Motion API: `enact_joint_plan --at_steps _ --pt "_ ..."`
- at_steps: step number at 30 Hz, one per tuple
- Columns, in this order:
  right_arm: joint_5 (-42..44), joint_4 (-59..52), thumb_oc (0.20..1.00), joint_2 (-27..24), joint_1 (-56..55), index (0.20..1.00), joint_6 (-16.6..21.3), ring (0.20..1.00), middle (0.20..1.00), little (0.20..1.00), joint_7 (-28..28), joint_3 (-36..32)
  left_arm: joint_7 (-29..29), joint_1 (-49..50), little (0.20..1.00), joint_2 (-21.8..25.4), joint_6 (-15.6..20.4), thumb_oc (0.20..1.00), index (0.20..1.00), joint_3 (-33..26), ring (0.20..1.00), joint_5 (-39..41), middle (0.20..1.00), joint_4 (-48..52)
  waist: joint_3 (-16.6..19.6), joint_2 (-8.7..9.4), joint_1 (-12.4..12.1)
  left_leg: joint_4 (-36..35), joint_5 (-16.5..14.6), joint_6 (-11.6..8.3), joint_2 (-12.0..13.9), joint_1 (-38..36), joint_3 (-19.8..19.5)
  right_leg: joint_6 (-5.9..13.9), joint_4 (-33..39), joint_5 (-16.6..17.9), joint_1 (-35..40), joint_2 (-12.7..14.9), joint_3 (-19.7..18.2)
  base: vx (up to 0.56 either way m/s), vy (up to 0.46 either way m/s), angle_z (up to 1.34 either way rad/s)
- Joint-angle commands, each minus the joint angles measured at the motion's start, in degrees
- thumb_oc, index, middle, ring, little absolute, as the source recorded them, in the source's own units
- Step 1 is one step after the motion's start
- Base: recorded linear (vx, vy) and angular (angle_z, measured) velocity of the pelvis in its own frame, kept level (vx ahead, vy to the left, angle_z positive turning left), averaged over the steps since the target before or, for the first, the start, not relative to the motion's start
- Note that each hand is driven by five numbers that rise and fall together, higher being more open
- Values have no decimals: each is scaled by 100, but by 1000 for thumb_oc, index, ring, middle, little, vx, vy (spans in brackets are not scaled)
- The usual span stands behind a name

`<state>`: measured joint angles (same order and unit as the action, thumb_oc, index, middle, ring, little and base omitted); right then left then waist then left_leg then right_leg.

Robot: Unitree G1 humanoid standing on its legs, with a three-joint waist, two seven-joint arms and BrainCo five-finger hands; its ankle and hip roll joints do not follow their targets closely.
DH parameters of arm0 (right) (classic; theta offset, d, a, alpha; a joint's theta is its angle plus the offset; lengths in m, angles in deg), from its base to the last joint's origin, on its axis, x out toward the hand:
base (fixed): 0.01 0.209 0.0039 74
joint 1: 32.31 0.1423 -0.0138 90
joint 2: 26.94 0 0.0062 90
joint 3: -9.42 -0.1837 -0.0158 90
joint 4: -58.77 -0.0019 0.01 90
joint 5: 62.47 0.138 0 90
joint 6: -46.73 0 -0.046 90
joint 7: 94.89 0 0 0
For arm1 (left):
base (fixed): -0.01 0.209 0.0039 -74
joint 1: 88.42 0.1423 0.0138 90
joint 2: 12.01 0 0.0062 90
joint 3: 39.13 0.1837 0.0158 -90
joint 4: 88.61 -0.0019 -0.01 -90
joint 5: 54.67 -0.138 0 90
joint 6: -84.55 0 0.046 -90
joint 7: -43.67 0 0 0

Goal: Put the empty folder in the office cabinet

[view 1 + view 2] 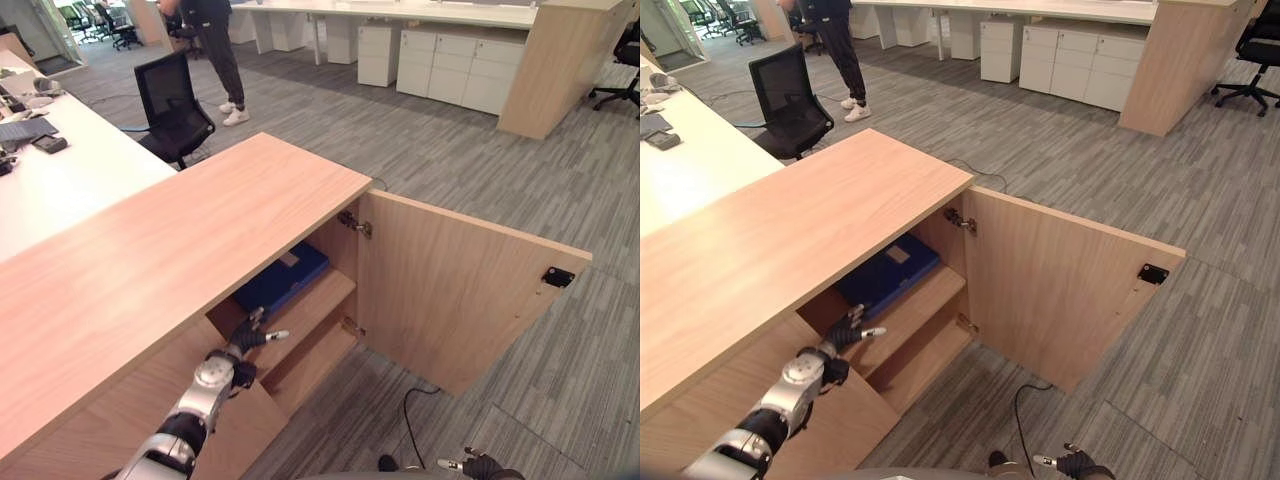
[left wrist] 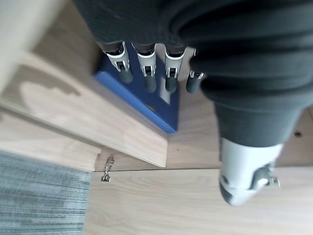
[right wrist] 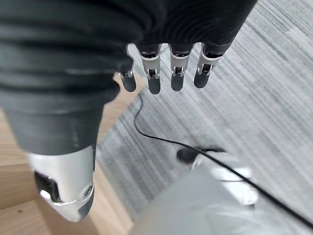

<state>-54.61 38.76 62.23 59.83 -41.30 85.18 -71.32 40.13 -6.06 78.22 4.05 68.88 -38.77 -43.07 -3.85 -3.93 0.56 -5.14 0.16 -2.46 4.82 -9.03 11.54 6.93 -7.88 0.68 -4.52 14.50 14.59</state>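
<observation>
Blue folder [image 1: 283,279] lies flat on cabinet shelf [image 1: 318,303], left hand [image 1: 246,338] just before it with fingers [image 2: 148,76] spread, holding nothing; risk: open door [image 1: 455,290] could get clipped by the arm.

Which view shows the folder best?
Right eye view: the blue folder lies flat on the upper shelf, open left hand near it. Left eye view matches. Left wrist view has fingers across it; right wrist view faces carpet.
</observation>
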Motion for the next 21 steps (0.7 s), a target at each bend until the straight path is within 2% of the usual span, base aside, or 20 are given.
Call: enact_joint_plan --at_steps 1,4,6,7,10,16,17,18,20,21 --pt "129 198 1000 51 44 1000 72 1000 1000 1000 -81 39 -90 -195 1000 15 117 1000 1000 -82 1000 277 1000 -201 36 175 79 99 -268 -109 -99 139 58 498 -232 -11 358 322 -218 -27 -129 -23" --pt "-37 270 1000 70 50 1000 9 1000 1000 1000 -68 149 -185 25 1000 -262 50 1000 1000 116 1000 295 1000 -375 94 210 81 111 -216 -209 -32 158 140 583 196 262 438 446 -379 -31 -231 -16" --pt "-66 274 1000 72 39 1000 7 1000 1000 1000 -56 188 -211 70 1000 -296 45 1000 1000 172 1000 246 1000 -430 111 216 94 109 -207 -241 -7 150 157 594 341 273 477 433 -415 0 -233 -29" --pt "-181 288 1000 49 15 1000 7 1000 1000 1000 -18 285 -235 161 1000 -273 45 1000 1000 266 1000 -4 1000 -606 152 230 109 124 -161 -327 78 121 251 609 621 277 586 354 -479 0 -308 -19" --pt "-292 336 1000 22 28 1000 24 1000 1000 1000 -13 405 -222 239 1000 -298 30 1000 1000 271 1000 -199 1000 -799 184 197 113 138 -94 -413 219 97 388 598 874 232 667 194 -508 -6 -236 -29" --pt "-524 386 1000 -92 92 1000 92 1000 1000 1000 58 760 -86 339 1000 -381 -62 1000 1000 -61 1000 -402 1000 -1758 96 94 275 576 168 -757 848 101 740 356 1091 -62 785 -391 -738 2 -282 -51" --pt "-534 364 1000 -150 117 1000 114 1000 1000 1000 69 844 -55 369 1000 -372 -83 1000 1000 -90 1000 -462 1000 -1914 -1 23 321 860 474 -879 1104 159 714 227 1124 -177 868 -603 -787 -11 -306 -58" --pt "-502 365 1000 -186 129 1000 120 1000 1000 1000 75 833 -58 379 1000 -374 -107 1000 1000 -118 1000 -480 1000 -1964 -41 22 327 1005 645 -922 1186 221 694 178 1144 -209 916 -675 -832 -16 -218 -57" --pt "-486 376 1000 -220 143 1000 122 1000 1000 1000 74 840 -42 383 1000 -388 -124 1000 1000 -139 1000 -483 1000 -2032 -86 19 328 1174 734 -931 1246 263 615 118 1169 -244 972 -737 -867 15 -127 -61" --pt "-406 395 1000 -306 187 1000 130 1000 1000 1000 45 783 -26 378 1000 -416 -149 1000 1000 -162 1000 -475 1000 -2159 -145 65 302 1475 843 -881 1149 408 353 45 1175 -267 1033 -759 -929 18 -193 -59"
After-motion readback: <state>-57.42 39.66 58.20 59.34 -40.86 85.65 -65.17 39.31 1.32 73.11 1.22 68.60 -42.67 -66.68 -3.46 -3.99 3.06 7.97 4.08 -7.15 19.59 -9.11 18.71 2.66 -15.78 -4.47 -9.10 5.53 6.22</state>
